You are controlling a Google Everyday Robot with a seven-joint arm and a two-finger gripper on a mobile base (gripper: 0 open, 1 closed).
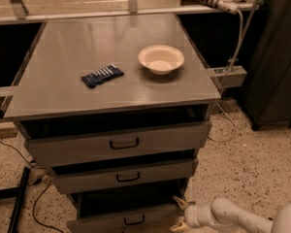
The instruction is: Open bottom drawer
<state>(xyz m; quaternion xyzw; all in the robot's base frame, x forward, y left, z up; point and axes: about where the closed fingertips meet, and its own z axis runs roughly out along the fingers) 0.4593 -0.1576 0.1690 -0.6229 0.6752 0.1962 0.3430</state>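
Down low, our gripper [179, 213] has its two fingers spread apart, right by the right end of the bottom drawer [111, 223]. That drawer sticks out a little, so we think we are in the pulling step. Next we must catch its front and pull it toward us. Above are the middle drawer [87, 181] and the top drawer [169, 139]. Farther back, a blue packet [102, 75] and a bowl [161, 58] sit on top, out of our way

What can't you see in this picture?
Camera view:
- Bottom drawer: lower part cut off by the bottom edge.
- Its inside: too dark.
- Gripper, at the bottom drawer's right end: whether its fingers touch the drawer is unclear.
- Packet: label too small.
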